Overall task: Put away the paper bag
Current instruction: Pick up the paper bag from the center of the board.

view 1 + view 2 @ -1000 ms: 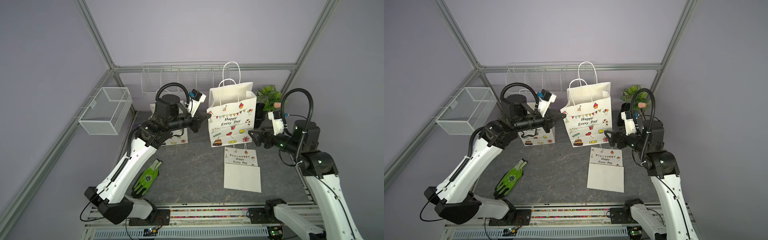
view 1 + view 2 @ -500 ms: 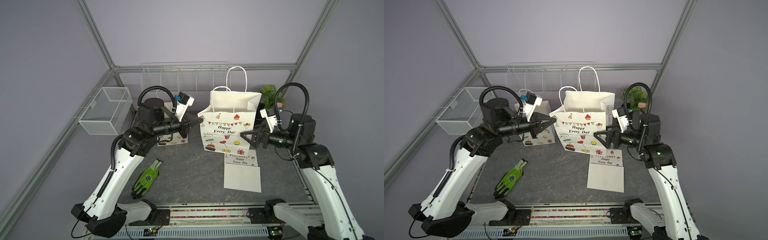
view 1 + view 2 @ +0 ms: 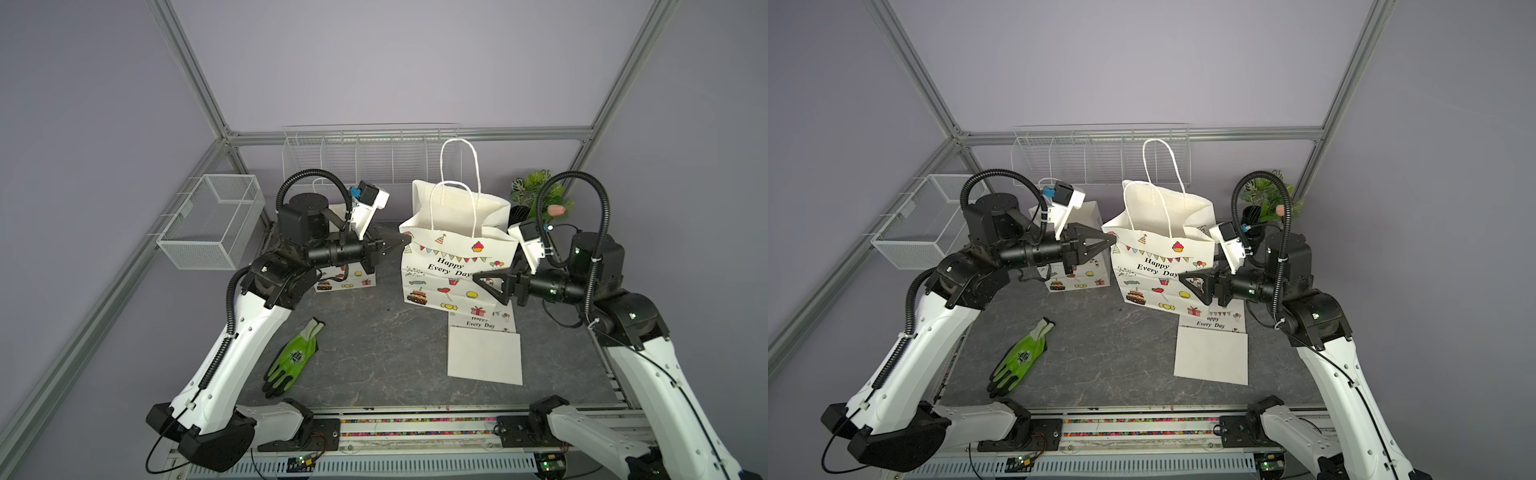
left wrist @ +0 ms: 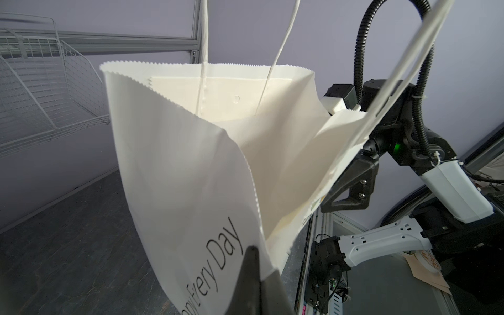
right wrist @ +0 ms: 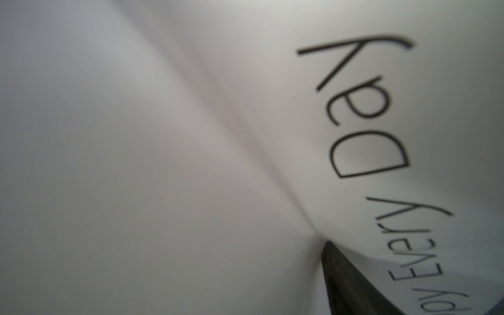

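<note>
Paper bag [image 3: 453, 266], white with a "Happy Every Day" print, hangs upright and open-mouthed above the surface [image 3: 374, 340] directly between the two end effectors, its handles up. The left end effector [image 3: 399, 242] is closed, and its tips meet the upper corner of the printed front panel. The left wrist view shows the serrated rim [image 4: 253, 188] running down into the dark fingers [image 4: 249, 275], so I judge it to be pinching that corner. The right end effector [image 3: 478, 279] sits against the opposite end of the same panel, lower down. The right wrist view shows one finger [image 5: 343, 275] pressed into a crease of the paper, but I cannot tell whether its jaws are apart or clamped on paper.

The relation that matters is that the bag's wide axis runs from one end effector straight to the other, so each arm has one end of it and neither is clearly nearer. A wire rack [image 3: 370, 158] on the back wall lies beyond the bag from both end effectors and higher than their tips. A flat folded bag [image 3: 484, 349] lies below the right end effector, toward the robot's base. I judge that the coming move depends on both ends travelling together, since a one-sided pull could buckle or tear the thin panel.
</note>
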`<state>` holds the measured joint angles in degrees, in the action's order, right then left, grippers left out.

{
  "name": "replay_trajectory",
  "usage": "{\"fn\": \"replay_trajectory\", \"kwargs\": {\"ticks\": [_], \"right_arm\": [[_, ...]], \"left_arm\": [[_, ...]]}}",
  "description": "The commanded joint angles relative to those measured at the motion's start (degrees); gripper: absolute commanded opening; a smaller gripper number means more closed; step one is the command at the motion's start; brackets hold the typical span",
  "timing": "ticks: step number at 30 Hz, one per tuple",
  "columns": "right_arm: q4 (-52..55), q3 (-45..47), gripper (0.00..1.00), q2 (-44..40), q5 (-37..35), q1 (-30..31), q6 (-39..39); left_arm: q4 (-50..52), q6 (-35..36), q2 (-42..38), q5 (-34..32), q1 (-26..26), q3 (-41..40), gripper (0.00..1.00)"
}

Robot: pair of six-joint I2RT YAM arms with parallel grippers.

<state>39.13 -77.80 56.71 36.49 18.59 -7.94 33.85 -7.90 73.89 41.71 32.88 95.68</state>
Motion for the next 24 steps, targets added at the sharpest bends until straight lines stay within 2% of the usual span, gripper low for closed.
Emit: {"fn": "replay_trajectory", "kwargs": {"ticks": [1,7,12,13,15,17,19,21,22,24], "right_arm": [[-0.45,0.43,0.65,-1.56,-3.88,0.55,0.68],[-3.65,1.61,0.36,-3.95,-6.00,0.55,-1.46],[-5.12,1.42,0.21,-3.99,-4.22,0.57,-3.16],[-5.41,1.47,0.18,-4.05,-3.94,0.56,-3.56],[-5.80,1.39,0.14,-4.19,-3.51,0.53,-4.18],[-6.22,1.25,0.10,-4.38,-3.48,0.55,-4.77],[-5.97,0.79,0.07,-4.50,-3.71,0.44,-5.24],[-4.86,-0.03,0.07,-4.29,-3.90,0.24,-5.12],[-4.27,-0.52,0.07,-4.19,-3.65,0.01,-4.94],[-3.51,-1.18,0.07,-4.00,-2.70,-0.63,-4.50]], "left_arm": [[-1.77,-1.13,0.51,2.57,-0.36,2.06,0.00],[-1.68,-1.19,0.71,2.82,-0.70,1.38,0.00],[-1.76,-1.41,0.67,3.09,-0.66,1.18,0.01],[-1.77,-1.33,0.65,3.11,-0.67,1.09,0.05],[-1.94,-1.48,0.52,3.22,-0.72,1.00,0.18],[-1.92,-1.54,0.29,3.11,-0.77,0.95,0.40],[-1.85,-1.58,-0.29,2.41,-0.84,0.56,0.71],[-1.85,-1.63,-1.38,0.82,-0.97,-0.35,0.91],[-1.81,-1.82,-2.24,-0.30,-1.06,-1.15,0.98],[-1.52,-1.90,-4.14,-2.68,-1.11,-2.80,1.00]]}}
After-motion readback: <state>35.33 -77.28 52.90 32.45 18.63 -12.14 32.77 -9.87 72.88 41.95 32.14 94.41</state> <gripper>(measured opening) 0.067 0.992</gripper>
